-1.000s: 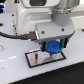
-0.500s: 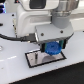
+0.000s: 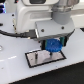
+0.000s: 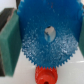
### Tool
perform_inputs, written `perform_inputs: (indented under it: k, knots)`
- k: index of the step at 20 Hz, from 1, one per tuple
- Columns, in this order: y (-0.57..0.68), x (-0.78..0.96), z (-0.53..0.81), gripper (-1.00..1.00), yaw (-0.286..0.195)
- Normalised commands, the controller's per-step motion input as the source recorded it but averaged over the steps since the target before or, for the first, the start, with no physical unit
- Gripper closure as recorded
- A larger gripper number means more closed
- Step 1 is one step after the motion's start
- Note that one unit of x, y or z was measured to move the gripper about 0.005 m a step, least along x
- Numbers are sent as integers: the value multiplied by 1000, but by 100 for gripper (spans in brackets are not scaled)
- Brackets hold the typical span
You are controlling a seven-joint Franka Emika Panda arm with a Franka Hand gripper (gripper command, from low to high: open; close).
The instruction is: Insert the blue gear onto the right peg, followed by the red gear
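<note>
Your tool [image 3: 54, 45] is gripping the blue gear [image 3: 54, 46] by its rim, one finger on either side, so the disc is hanging flat beneath the wrist with its centre bore facing down. That is the sensible hold: the hub hole [image 4: 48, 34] is staying unobstructed in the wrist view, where you are looking straight through it.

The gear is hovering over the plate [image 3: 35, 59], toward the exterior view's right end, which is where the right peg should be standing. You are seeing that peg in the exterior view, just below the gear's lower edge; the gear is covering only its top. Whether the bore is touching the pin or still above it, you cannot tell.

The red gear [image 4: 46, 76] is showing just past the blue rim in the wrist view, apparently sitting on the plate, hidden by the blue gear in the exterior view.

Judgement: the insertion is under way, not confirmed seated. Misalignment of bore and pin is the main risk.
</note>
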Motion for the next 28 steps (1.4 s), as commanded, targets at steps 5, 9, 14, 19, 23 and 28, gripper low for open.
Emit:
perform_inputs:
  k: [5,9,14,19,23,28]
  knots:
    - [0,129,-130,100,0]
    - [-32,104,-252,100,0]
    - [-61,94,-230,100,0]
    - [0,315,314,100,0]
    - [0,368,234,100,0]
    - [0,227,-101,100,0]
